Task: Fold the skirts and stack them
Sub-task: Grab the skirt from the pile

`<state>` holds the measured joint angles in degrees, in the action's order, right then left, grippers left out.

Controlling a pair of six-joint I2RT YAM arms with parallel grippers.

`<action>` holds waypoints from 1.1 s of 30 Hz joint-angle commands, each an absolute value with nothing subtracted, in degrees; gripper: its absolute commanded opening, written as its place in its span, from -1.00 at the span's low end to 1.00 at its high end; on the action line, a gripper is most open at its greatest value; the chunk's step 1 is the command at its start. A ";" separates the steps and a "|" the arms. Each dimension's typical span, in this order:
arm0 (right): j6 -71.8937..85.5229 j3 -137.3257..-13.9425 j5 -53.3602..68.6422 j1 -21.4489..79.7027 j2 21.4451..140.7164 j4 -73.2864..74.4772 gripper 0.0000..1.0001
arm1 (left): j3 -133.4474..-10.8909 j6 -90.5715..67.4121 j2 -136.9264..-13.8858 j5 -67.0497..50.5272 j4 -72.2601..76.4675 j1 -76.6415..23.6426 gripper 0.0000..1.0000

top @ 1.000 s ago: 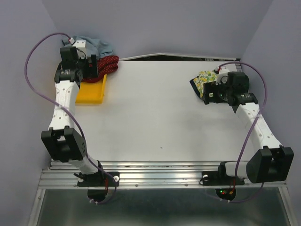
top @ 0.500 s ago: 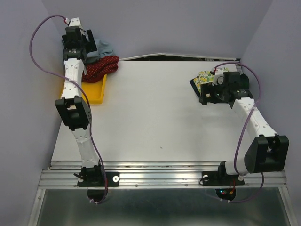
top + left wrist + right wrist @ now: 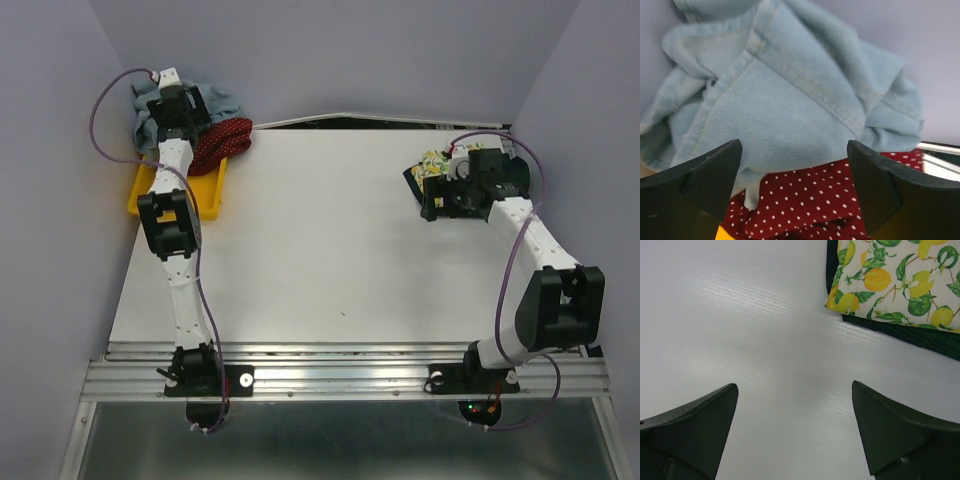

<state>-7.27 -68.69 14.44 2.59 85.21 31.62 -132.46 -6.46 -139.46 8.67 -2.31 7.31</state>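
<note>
A crumpled light-blue denim skirt [image 3: 218,100] [image 3: 790,100] lies at the back left, on top of a red white-dotted skirt [image 3: 228,138] [image 3: 805,200] that spills over a yellow tray. My left gripper [image 3: 188,118] [image 3: 794,146] hovers open just in front of both, where denim meets red cloth, holding nothing. At the back right, a folded lemon-print skirt [image 3: 432,164] [image 3: 895,280] rests on a dark green skirt [image 3: 411,178] [image 3: 905,335]. My right gripper [image 3: 432,203] [image 3: 794,385] is open over bare table just beside that pile.
The yellow plastic tray [image 3: 208,192] sits at the table's back left under the red skirt. The purple walls stand close behind and beside the heap. The white table [image 3: 320,250] spreads between the two arms.
My left arm has stretched out straight toward the back-left corner, bringing its gripper over the denim and red skirts. My right gripper has shifted slightly left, staying beside the lemon-print pile.
</note>
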 commanded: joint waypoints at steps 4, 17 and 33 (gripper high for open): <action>-7.12 -71.02 12.31 2.11 86.22 31.02 1.00 | -136.58 -4.92 -145.72 12.57 3.95 7.91 0.97; -6.42 -71.89 11.43 2.11 86.57 31.29 1.00 | -135.09 -5.62 -143.71 5.63 16.61 10.46 -1.00; -6.07 -71.81 12.83 2.11 82.18 31.29 1.00 | -138.60 1.67 -124.90 -1.76 22.94 11.08 -1.00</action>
